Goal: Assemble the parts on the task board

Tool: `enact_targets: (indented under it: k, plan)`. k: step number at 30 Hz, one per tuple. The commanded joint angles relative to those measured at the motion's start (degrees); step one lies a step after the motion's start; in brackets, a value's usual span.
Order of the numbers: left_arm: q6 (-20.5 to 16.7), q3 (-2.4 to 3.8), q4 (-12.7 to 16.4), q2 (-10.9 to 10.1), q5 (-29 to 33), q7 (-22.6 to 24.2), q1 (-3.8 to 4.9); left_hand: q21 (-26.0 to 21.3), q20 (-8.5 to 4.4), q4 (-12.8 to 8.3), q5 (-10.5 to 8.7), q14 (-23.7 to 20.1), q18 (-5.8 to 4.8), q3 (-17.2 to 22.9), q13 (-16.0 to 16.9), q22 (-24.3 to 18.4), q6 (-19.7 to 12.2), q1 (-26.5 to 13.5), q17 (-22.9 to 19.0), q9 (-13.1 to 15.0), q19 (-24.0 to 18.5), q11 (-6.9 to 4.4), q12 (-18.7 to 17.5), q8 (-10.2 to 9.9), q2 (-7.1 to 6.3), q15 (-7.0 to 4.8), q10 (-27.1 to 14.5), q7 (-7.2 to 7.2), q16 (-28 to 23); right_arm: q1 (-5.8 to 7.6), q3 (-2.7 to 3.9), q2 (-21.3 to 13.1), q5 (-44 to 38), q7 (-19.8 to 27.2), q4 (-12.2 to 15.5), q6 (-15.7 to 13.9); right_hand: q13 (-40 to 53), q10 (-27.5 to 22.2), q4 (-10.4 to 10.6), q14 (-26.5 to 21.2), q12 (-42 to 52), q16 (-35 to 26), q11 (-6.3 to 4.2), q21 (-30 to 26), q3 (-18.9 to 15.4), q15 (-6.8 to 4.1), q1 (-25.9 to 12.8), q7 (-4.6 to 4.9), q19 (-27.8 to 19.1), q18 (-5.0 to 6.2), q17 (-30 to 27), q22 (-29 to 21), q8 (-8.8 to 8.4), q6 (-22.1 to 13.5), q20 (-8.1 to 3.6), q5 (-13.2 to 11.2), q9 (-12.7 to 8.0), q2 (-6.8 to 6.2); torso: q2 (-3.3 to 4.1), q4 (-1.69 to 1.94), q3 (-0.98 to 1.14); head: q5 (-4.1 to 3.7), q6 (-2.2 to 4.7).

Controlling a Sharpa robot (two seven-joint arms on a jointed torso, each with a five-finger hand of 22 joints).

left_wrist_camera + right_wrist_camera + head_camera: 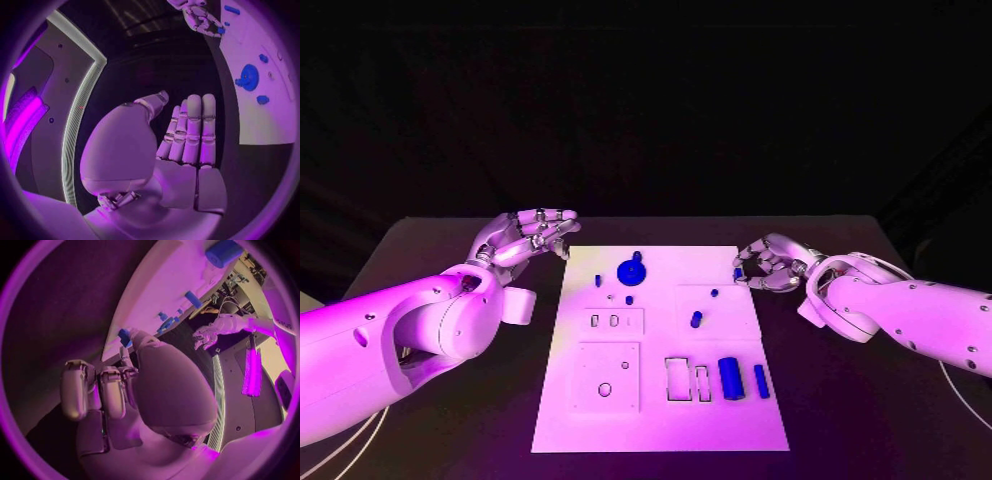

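My right hand [769, 265] sits at the right edge of the task board [661, 420], up near its far end, with the fingers curled in around a small blue part [738, 272] that peeks out on the board side of the hand; in the right wrist view that same blue piece [124, 335] stands just past my fingertips [76, 390], and I judge it pinched there, though the contact itself is partly hidden. My left hand [524, 238] hovers off the board's far left corner, holding nothing, fingers loosely extended and side by side [190, 130]. Everything I would place into lies across the board from my right hand: the round blue disc [633, 270] near the far middle, and a short blue peg [697, 319] closer to the centre. Two blue blocks [731, 378] lie flat by the board's near right edge. So my right hand is nearer, and its move runs inward over the board.
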Motion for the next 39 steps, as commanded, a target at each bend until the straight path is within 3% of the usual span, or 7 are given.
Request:
enact_targets:
  k: [1, 27, 35, 39]
  plan:
    - [0.64, 0.04, 0.06, 0.01, 0.05, 0.23, 0.04, 0.11, 0.10, -0.24, 0.12, 0.41, 0.86, 0.14, 0.06, -0.01, -0.45, -0.26, -0.09, 0.07, -0.21, 0.18, 0.35, 0.20, 0.09, 0.04, -0.42, 0.31, 0.25, -0.06, -0.01, 0.11, -0.28, -0.40, -0.17, 0.36, 13.68, 4.63, -0.07, 5.97, 0.23, 0.30, 0.18, 0.25, 0.47, 0.31, 0.01, 0.03, 0.72, -0.06, 15.05, 7.20, 0.17, 0.50, 0.08, -0.21, -0.05, 0.55, -0.04, -0.02, 0.02, 0.02, -0.06]
    - [0.54, 0.04, 0.02, -0.11, 0.03, 0.02, 0.04, 0.16, 0.10, -0.25, 0.12, 0.49, 0.86, 0.16, 0.06, 0.01, -0.46, -0.26, -0.09, 0.08, -0.18, 0.17, 0.36, 0.20, 0.12, 0.04, -0.43, 0.32, 0.32, -0.21, -0.01, 0.85, -1.02, -1.12, -0.53, 0.13, 14.49, 5.44, -1.19, 5.97, 1.08, 0.30, -0.74, 1.30, 4.29, -0.55, -1.03, -1.09, 1.36, -0.32, 15.05, 8.23, 1.76, 3.90, -0.59, -0.79, 0.28, 0.69, -0.05, 0.00, -0.07, -0.11, -0.14]
    - [0.55, 0.04, -0.06, -0.09, 0.02, 0.02, 0.04, 0.16, 0.10, -0.25, 0.12, 0.49, 0.86, 0.16, 0.06, 0.01, -0.46, -0.26, -0.09, 0.08, -0.18, 0.17, 0.36, 0.20, 0.12, 0.04, -0.43, 0.32, 0.32, -0.24, 0.00, 0.99, -1.10, -3.00, 0.00, -4.47, 14.85, 5.79, -2.23, 5.97, 1.45, 0.30, -1.53, 1.93, 6.38, -1.23, -1.62, -1.94, 1.75, -0.48, 15.05, 8.81, 3.03, 5.38, -1.24, 0.70, 0.77, 1.38, -0.09, 0.04, -0.03, 0.01, -0.13]
    - [0.54, 0.04, -0.17, -0.06, 0.02, 0.03, 0.04, 0.27, 0.10, -0.30, 0.12, 0.62, 0.86, 0.20, 0.07, 0.05, -0.51, -0.26, -0.10, 0.11, -0.12, 0.19, 0.39, 0.20, 0.16, 0.05, -0.50, 0.34, 0.46, -0.22, 0.06, 0.80, -0.99, -5.16, 1.01, -7.42, 14.94, 5.88, -3.30, 5.97, 1.55, 0.30, -1.78, 2.10, 8.00, -1.45, -1.98, -2.16, 1.89, -0.53, 15.05, 9.02, 3.54, 5.53, -1.51, -0.43, 1.02, 1.73, -0.13, 0.03, -0.07, 0.16, -0.07]
